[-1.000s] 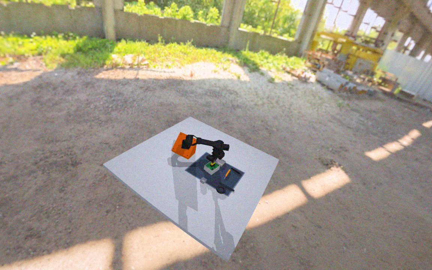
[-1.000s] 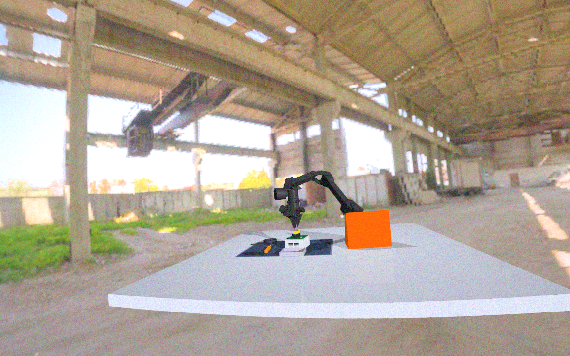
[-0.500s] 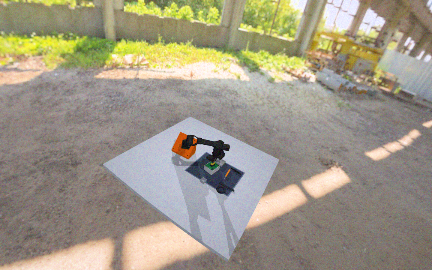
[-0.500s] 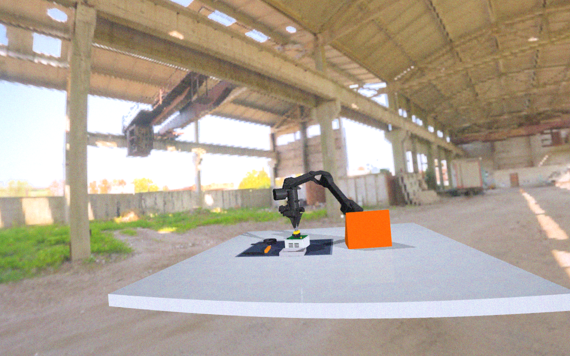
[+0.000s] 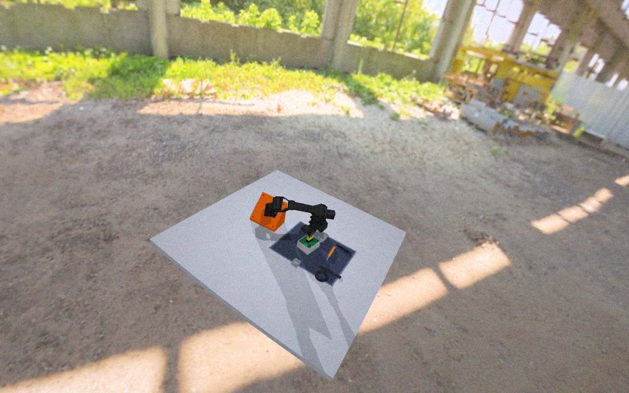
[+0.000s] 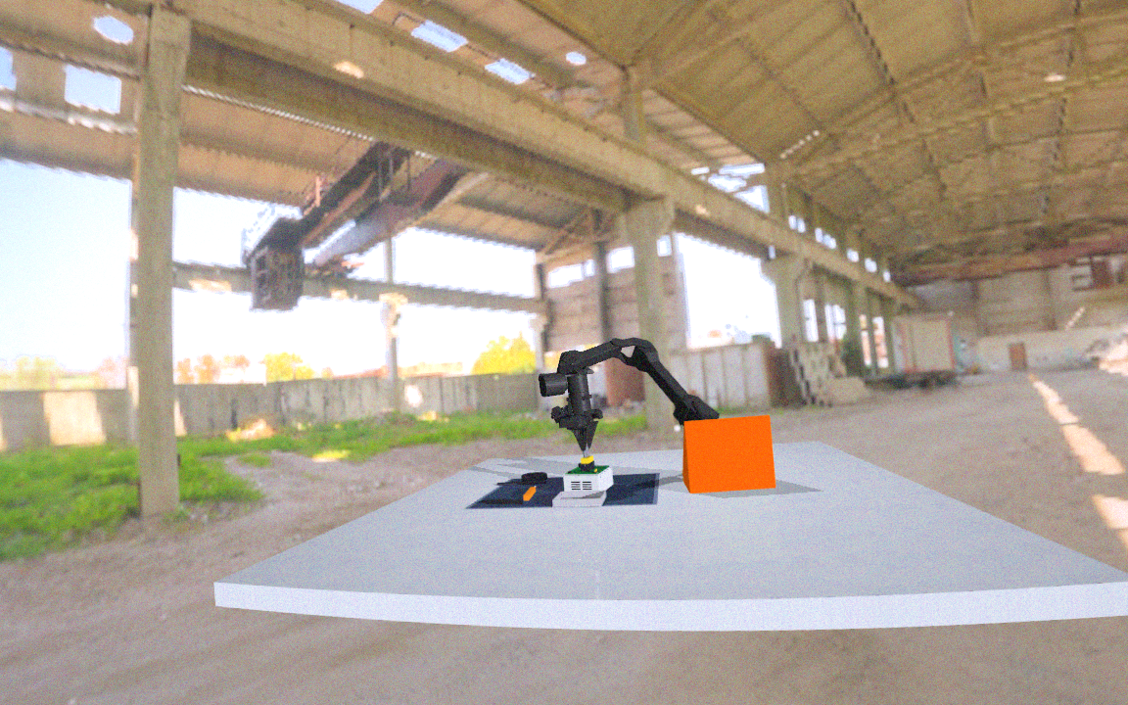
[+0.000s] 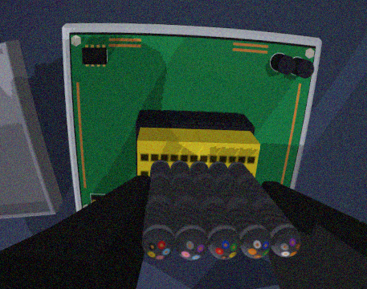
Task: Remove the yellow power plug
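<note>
Outermost, white tabletop (image 5: 209, 249) (image 6: 681, 556): smooth, straight-edged slab.
Mat (image 5: 282, 248) (image 6: 638, 491) (image 7: 183, 12): dark blue, rectangular, flat.
Gripper (image 5: 309, 234) (image 6: 586, 450) (image 7: 205, 193): black, tapered fingers clamped on the plug.
Circuit board (image 5: 303, 242) (image 6: 600, 470) (image 7: 119, 88): green, copper-striped, in a pale housing.
Grey tray (image 5: 324, 236) (image 6: 580, 501) (image 7: 44, 160): shallow, straight-walled; still awaits the plug.
Yellow power plug (image 5: 310, 238) (image 6: 587, 460) (image 7: 199, 138): blocky, square-holed, at its black socket (image 7: 191, 119); grip done; loosening, transfer, release and withdrawal apparently remain.
</note>
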Controlling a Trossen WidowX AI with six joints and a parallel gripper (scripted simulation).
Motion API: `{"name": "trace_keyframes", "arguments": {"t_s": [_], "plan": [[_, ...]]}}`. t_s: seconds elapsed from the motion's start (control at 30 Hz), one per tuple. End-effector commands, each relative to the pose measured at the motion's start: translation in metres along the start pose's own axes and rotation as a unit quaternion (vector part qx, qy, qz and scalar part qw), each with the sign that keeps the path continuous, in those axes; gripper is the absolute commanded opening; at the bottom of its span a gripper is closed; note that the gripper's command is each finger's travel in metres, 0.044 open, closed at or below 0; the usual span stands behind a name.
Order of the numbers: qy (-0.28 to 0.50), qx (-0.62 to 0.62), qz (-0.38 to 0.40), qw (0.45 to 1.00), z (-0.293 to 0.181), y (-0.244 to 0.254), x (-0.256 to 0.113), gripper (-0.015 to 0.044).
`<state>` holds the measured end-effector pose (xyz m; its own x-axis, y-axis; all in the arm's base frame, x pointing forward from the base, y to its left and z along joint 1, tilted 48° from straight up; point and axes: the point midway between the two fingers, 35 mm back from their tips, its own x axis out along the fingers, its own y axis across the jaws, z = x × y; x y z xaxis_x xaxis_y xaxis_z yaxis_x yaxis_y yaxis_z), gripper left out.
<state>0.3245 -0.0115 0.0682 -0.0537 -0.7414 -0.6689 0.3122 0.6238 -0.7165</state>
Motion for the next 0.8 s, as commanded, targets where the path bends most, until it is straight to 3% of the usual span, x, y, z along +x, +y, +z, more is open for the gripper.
{"name": "trace_keyframes", "arguments": {"t_s": [0.0,0.4,0.77], "plan": [[-0.017,-0.014,0.009,1.0,-0.002,0.002,-0.025,0.0],[-0.018,-0.013,-0.036,0.999,-0.002,0.009,-0.016,0.0],[-0.017,-0.015,0.077,0.997,-0.001,-0.01,-0.018,0.0]]}}
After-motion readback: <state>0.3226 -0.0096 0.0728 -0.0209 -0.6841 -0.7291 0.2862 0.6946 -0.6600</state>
